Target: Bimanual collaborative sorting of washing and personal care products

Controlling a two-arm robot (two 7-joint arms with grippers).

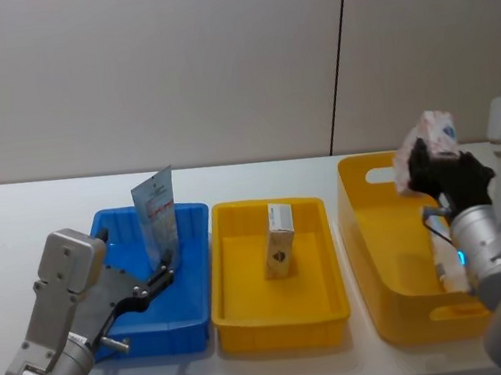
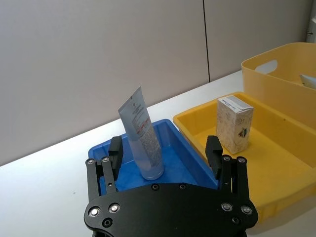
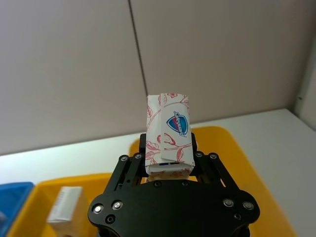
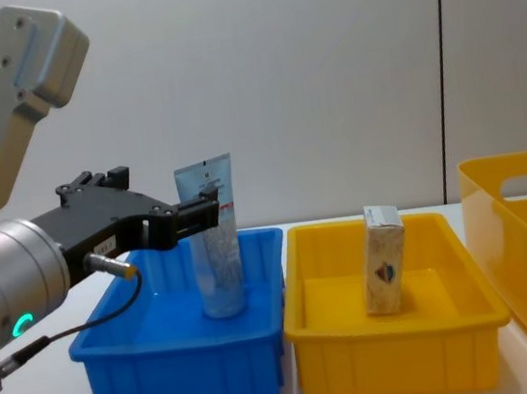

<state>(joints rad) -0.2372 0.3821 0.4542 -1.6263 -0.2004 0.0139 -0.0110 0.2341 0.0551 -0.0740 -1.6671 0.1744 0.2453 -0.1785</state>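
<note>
**Box held aloft over the deep bin, tube standing in the blue tray**

On the white surface (image 1: 8, 267) three containers sit in a row: a blue tray (image 1: 197, 274) on the robot's left, a shallow yellow tray (image 1: 245, 309) in the middle just beside it, and a deep yellow bin (image 1: 365, 256) on the right, a small gap away.

The right gripper (image 3: 168, 160) is raised above the bin's far rim, fingers clamped on the lower end of a white patterned box (image 3: 169, 131) with a blue shield mark; the box stands upright out of the gripper, clear of the bin walls, with open air all round it.

The left gripper (image 2: 165, 155) hovers over the near part of the blue tray, its fingers (image 2: 214, 149) spread apart. A pale blue tube (image 2: 142, 133) stands cap-down in that tray, crimped end up and leaning a little, between the open fingers but touching neither, with room on both sides.

A second small box (image 1: 279, 240) stands upright near the middle of the yellow tray, well off every wall. Something small lies at the near end of the deep bin, too hidden to name.
</note>
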